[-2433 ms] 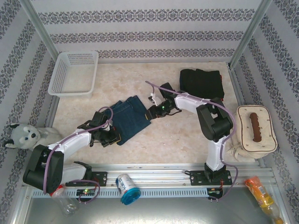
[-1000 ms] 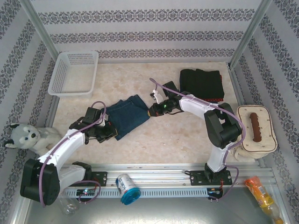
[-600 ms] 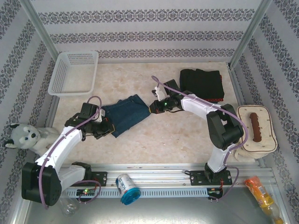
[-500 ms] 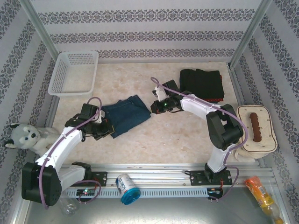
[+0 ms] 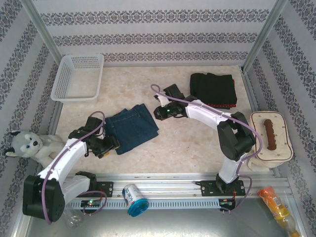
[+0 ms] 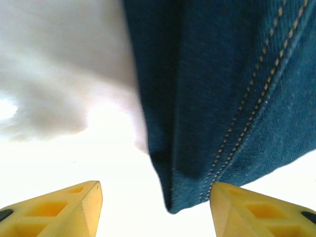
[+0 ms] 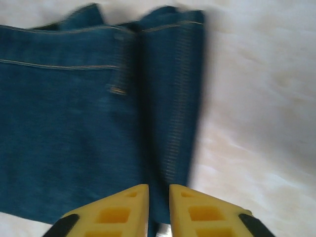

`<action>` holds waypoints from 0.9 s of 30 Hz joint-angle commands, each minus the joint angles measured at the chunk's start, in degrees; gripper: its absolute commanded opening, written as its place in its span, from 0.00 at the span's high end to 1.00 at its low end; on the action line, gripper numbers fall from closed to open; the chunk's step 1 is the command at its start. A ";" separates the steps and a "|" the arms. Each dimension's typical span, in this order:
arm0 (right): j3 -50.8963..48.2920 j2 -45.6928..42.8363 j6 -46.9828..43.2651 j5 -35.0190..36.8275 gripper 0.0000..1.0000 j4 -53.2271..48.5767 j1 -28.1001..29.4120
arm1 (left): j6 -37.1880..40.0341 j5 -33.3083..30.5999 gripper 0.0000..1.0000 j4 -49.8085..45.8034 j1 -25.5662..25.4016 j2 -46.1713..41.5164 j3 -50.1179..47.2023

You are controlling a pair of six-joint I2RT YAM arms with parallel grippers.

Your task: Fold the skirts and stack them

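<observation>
A folded dark blue denim skirt (image 5: 132, 127) lies flat on the table left of centre. My left gripper (image 5: 106, 144) sits at its near-left corner. In the left wrist view that gripper (image 6: 155, 207) is open, and the denim (image 6: 222, 89) corner lies between the wide-apart fingers (image 6: 59, 207) without touching them. My right gripper (image 5: 160, 111) hovers by the skirt's far-right edge. Its jaws (image 7: 159, 197) stand a narrow gap apart over the folded denim edge (image 7: 168, 123), gripping nothing. A folded black skirt (image 5: 212, 86) rests at the back right on a red one (image 5: 223, 104).
A white mesh basket (image 5: 79, 76) stands at the back left. A plush husky (image 5: 27, 144) lies off the table's left edge and a white bag (image 5: 269, 136) off its right edge. A can (image 5: 133, 197) and a bottle (image 5: 69, 213) lie by the arm bases.
Both grippers have let go of the denim skirt. The left one parted wide and moved up and to the left. The right one opened a little and shifted slightly left.
</observation>
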 commanded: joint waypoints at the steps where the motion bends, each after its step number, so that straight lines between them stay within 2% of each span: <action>1: 4.40 4.23 4.58 -3.74 0.65 2.21 3.18 | -6.11 -10.24 0.40 -7.23 0.09 -5.62 3.86; 3: 7.05 7.16 7.52 -6.33 0.63 4.00 4.35 | -6.56 -6.33 0.40 -2.30 0.06 -7.18 5.58; 4: 8.53 8.52 8.57 -7.34 0.66 4.39 4.89 | -6.50 -2.72 0.40 1.48 0.02 -6.74 6.26; 6: 12.15 11.77 10.69 -7.31 0.81 4.63 6.38 | -7.88 7.27 0.45 13.09 -0.07 -3.10 7.33; 8: 14.97 14.24 12.95 -4.32 0.91 3.60 7.21 | -11.05 13.15 0.51 24.90 -0.36 1.53 7.11; 10: 16.89 16.96 16.11 -3.94 0.96 3.96 7.32 | -13.26 12.28 0.57 30.41 -0.44 6.46 7.22; 13: 19.38 20.76 19.33 -2.23 0.99 3.31 7.27 | -11.73 4.19 0.63 31.55 -0.28 14.14 9.31; 15: 20.99 23.29 20.21 -1.25 0.99 1.05 7.35 | -12.26 0.35 0.65 36.34 0.47 19.20 8.15; 17: 21.21 24.28 20.64 -1.22 0.98 0.04 7.28 | -13.26 -3.15 0.71 36.42 1.29 24.09 7.57; 19: 20.11 22.91 20.41 -1.62 0.89 0.12 7.03 | -14.31 -5.02 0.75 34.75 1.84 27.76 6.44; 21: 16.88 19.02 19.55 -2.78 0.65 1.54 6.23 | -15.05 -3.88 0.75 36.37 1.86 28.83 3.57; 23: 14.84 16.14 19.23 -4.81 0.47 0.79 4.45 | -15.19 -2.70 0.69 37.27 1.91 28.12 1.30; 25: 13.14 14.66 19.28 -6.25 0.34 -1.48 2.04 | -14.68 -2.78 0.63 37.24 1.89 26.58 -0.19; 26: 12.45 14.45 19.07 -6.43 0.23 -2.49 1.06 | -14.25 -3.11 0.61 36.94 1.85 26.09 -0.48; 27: 11.82 14.29 18.69 -6.29 0.17 -3.52 0.09 | -13.76 -3.31 0.59 36.49 1.84 25.68 -0.54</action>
